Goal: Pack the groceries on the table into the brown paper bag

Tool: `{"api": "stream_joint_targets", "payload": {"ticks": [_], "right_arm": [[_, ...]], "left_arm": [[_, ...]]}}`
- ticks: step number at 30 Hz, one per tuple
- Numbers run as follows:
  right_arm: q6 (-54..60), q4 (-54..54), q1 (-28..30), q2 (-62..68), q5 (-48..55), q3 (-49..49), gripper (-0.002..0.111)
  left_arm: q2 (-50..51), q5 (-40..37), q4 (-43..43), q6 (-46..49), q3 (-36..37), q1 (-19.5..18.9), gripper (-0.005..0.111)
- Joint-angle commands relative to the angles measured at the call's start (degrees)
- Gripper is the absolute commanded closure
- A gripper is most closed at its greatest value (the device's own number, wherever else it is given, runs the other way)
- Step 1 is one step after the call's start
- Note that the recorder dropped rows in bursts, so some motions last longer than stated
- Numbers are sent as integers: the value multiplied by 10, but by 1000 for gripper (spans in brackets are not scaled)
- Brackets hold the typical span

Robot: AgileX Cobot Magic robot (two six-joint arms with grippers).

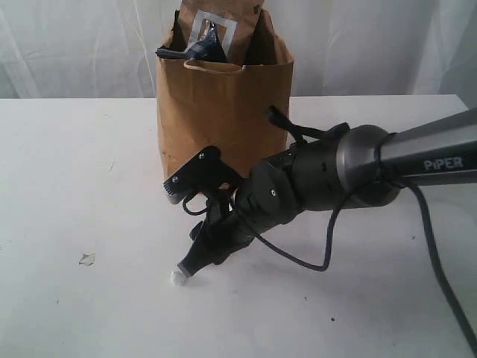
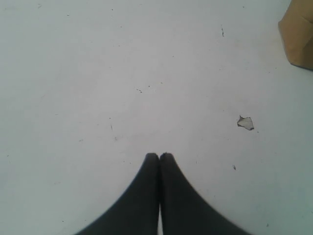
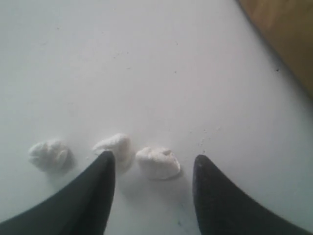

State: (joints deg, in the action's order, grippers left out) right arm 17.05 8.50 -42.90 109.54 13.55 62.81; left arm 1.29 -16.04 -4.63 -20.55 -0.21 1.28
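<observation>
The brown paper bag (image 1: 223,112) stands upright at the back middle of the table (image 1: 67,186). The brown pouch (image 1: 218,26) with its white square sticks out of the bag's top, and the long dark packet (image 1: 192,51) pokes out beside it. Jar, can, bottle and carton are out of view. My right gripper (image 3: 153,161) reaches in front of the bag, tips down at the tabletop, open around a small white lump (image 3: 157,162). That gripper (image 1: 188,267) touches nothing. My left gripper (image 2: 159,156) is shut and empty above bare table.
Two more white lumps (image 3: 115,147) (image 3: 49,154) lie beside the right fingers. A small pale scrap (image 1: 87,259) lies on the table at the left, also in the left wrist view (image 2: 245,122). The bag's corner (image 2: 298,34) shows there too. A black cable (image 1: 320,253) loops under the right arm.
</observation>
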Motion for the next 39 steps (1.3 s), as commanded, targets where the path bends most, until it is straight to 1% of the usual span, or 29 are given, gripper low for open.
{"api": "stream_joint_targets", "payload": {"ticks": [1, 3, 4, 8, 16, 24, 28, 29, 31, 34, 35, 36, 37, 38, 39], "right_arm": [[12, -4, 0, 20, 4, 14, 61], [12, -4, 0, 21, 2, 14, 63], [12, -4, 0, 21, -3, 14, 66], [12, -4, 0, 24, -13, 14, 83], [8, -4, 0, 25, 8, 14, 108], [8, -2, 0, 10, 80, 14, 108], [8, -2, -3, -10, 72, 14, 108], [10, -2, -3, -11, 65, 14, 108], [28, -2, -3, -7, 59, 14, 101], [89, -2, -7, 7, 73, 17, 79], [103, -2, -7, 10, 72, 18, 68], [114, -2, -7, 12, 65, 18, 61], [118, -2, -8, 13, 55, 18, 55], [126, -2, -8, 15, 39, 18, 52], [129, -2, -8, 15, 25, 18, 50]], "left_arm": [[-2, 1, -3, -1, 2, -3, 107], [-2, 1, -3, -1, 2, -3, 107], [-2, 1, -3, -1, 2, -3, 107], [-2, 1, -3, -1, 2, -3, 107], [-2, 1, -3, -1, 2, -3, 107], [-2, 1, -3, -1, 2, -3, 107], [-2, 1, -3, -1, 2, -3, 107], [-2, 1, -3, -1, 2, -3, 107], [-2, 1, -3, -1, 2, -3, 107], [-2, 1, -3, -1, 2, -3, 107], [-2, 1, -3, -1, 2, -3, 107], [-2, 1, -3, -1, 2, -3, 107], [-2, 1, -3, -1, 2, -3, 107], [-2, 1, -3, -1, 2, -3, 107], [-2, 1, -3, -1, 2, -3, 107]]}}
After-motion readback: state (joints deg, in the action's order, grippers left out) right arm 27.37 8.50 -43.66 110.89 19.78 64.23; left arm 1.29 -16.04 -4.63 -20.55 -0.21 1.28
